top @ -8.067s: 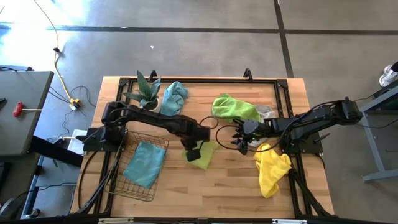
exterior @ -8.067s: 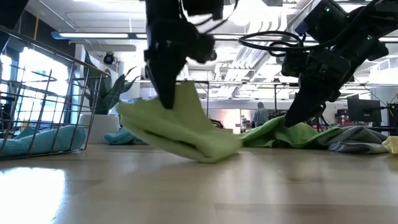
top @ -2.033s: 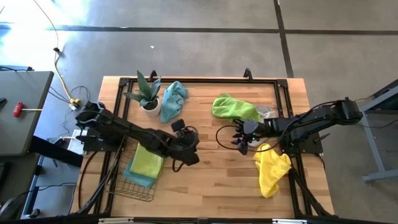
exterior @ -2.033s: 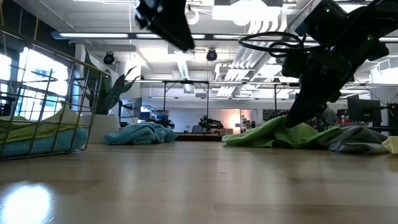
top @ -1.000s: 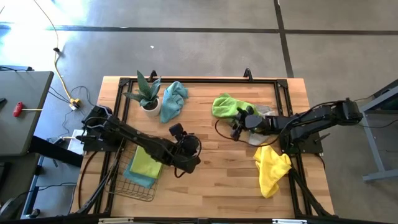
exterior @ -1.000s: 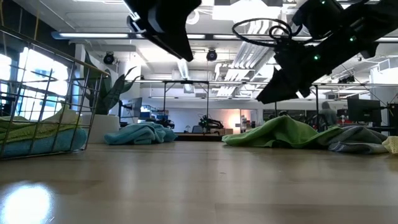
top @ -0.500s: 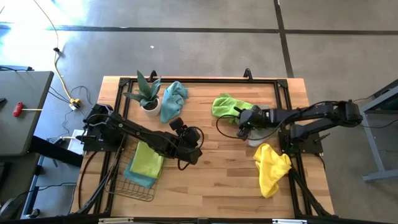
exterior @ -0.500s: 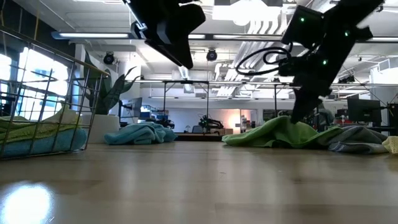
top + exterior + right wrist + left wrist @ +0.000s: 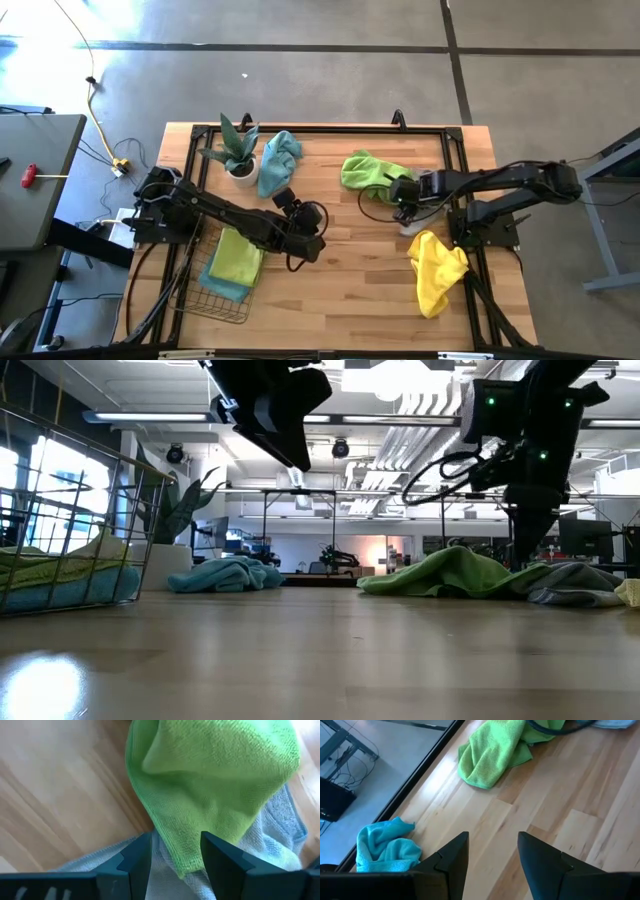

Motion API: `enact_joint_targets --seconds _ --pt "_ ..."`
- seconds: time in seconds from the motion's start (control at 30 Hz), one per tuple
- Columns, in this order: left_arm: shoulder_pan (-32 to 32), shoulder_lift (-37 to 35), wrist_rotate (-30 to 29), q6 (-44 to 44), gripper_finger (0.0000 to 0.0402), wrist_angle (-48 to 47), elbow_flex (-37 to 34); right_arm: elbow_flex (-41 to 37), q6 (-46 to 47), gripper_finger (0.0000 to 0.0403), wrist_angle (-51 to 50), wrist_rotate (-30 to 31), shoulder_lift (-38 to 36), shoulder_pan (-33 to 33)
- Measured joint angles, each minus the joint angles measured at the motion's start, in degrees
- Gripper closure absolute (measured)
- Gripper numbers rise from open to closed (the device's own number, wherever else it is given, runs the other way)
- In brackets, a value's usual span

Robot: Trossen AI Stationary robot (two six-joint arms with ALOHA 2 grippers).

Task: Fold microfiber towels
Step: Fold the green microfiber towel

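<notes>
With 2 folded towels (image 9: pixel 234 262) in the wire-mesh basket (image 9: pixel 190 290), 4 crumpled cloths remain on the desk (image 9: pixel 340 280); right tool (image 9: pixel 405 208), jaws parted and empty, hovers over the lime-green microfiber towel (image 9: pixel 368 172), left tool (image 9: pixel 310 228) likewise empty.

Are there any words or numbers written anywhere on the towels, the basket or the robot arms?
None can be read. The lime green towel, teal towel, yellow towel, grey towel and wire basket are plain. The left gripper and right gripper show no labels.
</notes>
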Motion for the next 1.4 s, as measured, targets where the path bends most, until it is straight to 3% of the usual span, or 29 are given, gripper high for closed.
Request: enact_joint_targets --seconds 0.3,0.6,0.93,1.23,1.4 --pt "0.0 0.0 0.0 -1.0 0.0243 -0.1 0.0 0.0 -7.4 0.0242 -0.2 2.0 5.6 0.1" --pt "0.0 0.0 0.0 -1.0 0.0243 -0.2 0.0 0.0 -7.6 0.0250 -0.7 4.1 9.4 0.1" --pt "0.0 0.0 0.0 -1.0 0.0243 -0.2 0.0 3.8 -9.3 0.0302 -4.0 5.2 9.4 0.1" --pt "0.0 0.0 0.0 -1.0 0.0243 -0.2 0.0 4.9 -9.3 0.0390 -5.7 5.0 9.4 0.0" --pt "0.0 0.0 0.1 -0.6 0.0243 -0.2 0.0 4.9 -9.9 0.0399 -5.8 -0.7 9.4 0.0"
